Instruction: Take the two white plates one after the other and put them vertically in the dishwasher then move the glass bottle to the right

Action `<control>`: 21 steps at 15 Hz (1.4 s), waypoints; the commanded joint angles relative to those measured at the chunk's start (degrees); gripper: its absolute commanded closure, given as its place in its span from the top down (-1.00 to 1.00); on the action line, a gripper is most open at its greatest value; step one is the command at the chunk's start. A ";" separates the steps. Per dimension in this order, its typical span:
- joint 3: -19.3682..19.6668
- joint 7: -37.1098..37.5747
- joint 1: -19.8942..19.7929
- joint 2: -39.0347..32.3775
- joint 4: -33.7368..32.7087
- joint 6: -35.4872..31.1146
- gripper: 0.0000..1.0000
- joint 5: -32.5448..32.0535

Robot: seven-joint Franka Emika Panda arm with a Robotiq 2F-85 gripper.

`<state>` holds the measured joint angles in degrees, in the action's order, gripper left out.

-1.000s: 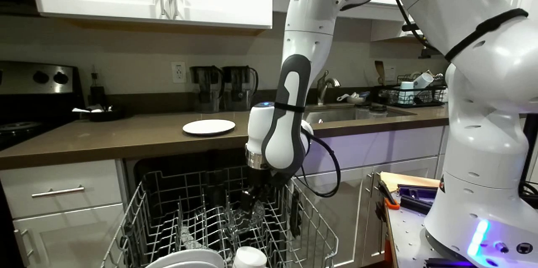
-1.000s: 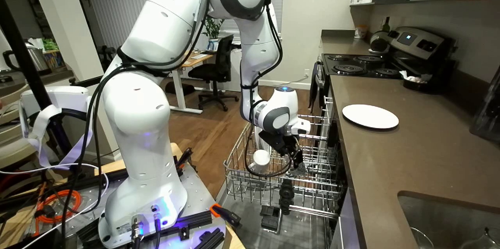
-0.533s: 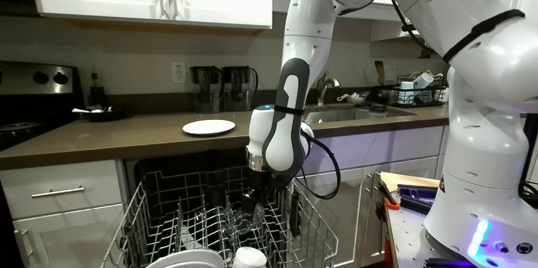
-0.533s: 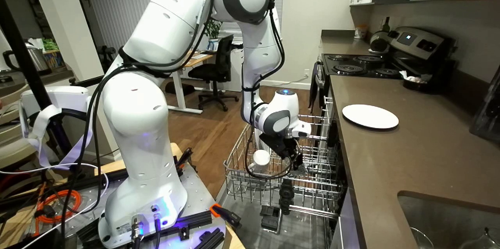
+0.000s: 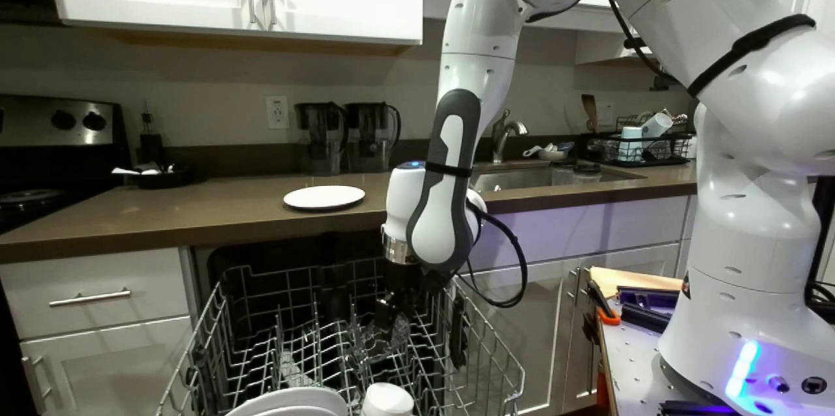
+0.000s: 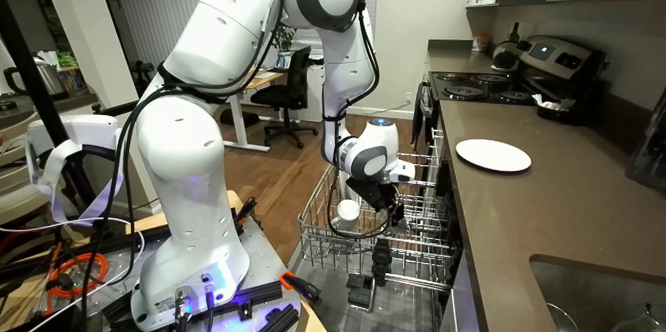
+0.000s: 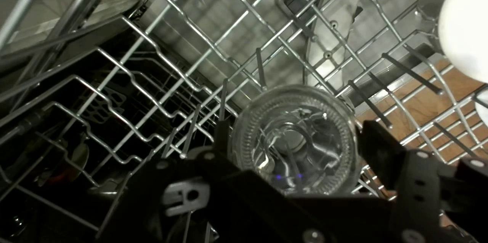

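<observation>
A clear glass bottle [image 7: 301, 96] stands in the dishwasher [image 5: 274, 253] rack, its ribbed round end facing up in the wrist view. It also shows faintly in an exterior view [image 5: 401, 332]. My gripper [image 7: 296, 131] is over it, one finger [image 7: 222, 136] on each side, close to or touching the glass. The frames do not show whether they press on it. The gripper also shows low in the rack in an exterior view [image 6: 396, 215]. White plates [image 5: 293, 398] stand on edge in the rack's front. Another white plate [image 5: 324, 197] lies flat on the counter, in both exterior views.
A white mug [image 5: 388, 400] stands in the rack beside the plates; it also shows in an exterior view [image 6: 348, 211]. Upright tines surround the bottle. The brown counter [image 6: 525, 207] edge runs above the dishwasher. Two dark pitchers [image 5: 372, 135] stand at the wall.
Between one second and half a second ago my arm sank slightly around the bottle. Since then it has hardly moved. The plates, mug and bottle have not visibly moved.
</observation>
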<state>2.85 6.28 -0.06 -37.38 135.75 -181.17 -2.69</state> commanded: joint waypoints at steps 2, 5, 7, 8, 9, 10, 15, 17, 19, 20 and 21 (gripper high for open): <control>0.60 -2.66 1.03 1.26 -1.68 0.09 0.19 0.56; 0.68 -3.28 1.60 2.12 -2.77 1.26 0.19 0.40; 0.93 -3.55 2.39 2.57 -3.79 2.03 0.19 0.14; 1.17 -3.57 2.86 2.70 -4.32 2.44 0.19 0.06; 1.44 -3.64 3.43 2.79 -4.92 2.75 0.19 -0.09; 1.52 -3.71 3.76 2.85 -5.43 2.97 0.19 -0.16; 1.56 -4.13 5.32 2.41 -8.04 3.61 0.19 -0.30; 0.60 -4.02 5.00 2.33 -8.62 4.45 0.19 0.02; 0.02 -4.19 4.65 2.41 -9.01 5.01 0.19 -0.02; 0.40 -4.10 4.91 2.41 -9.08 5.19 0.19 -0.12; 0.40 -4.09 4.87 2.54 -9.11 5.44 0.19 -0.13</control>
<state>3.77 3.54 4.96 -35.07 127.07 -177.41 -2.83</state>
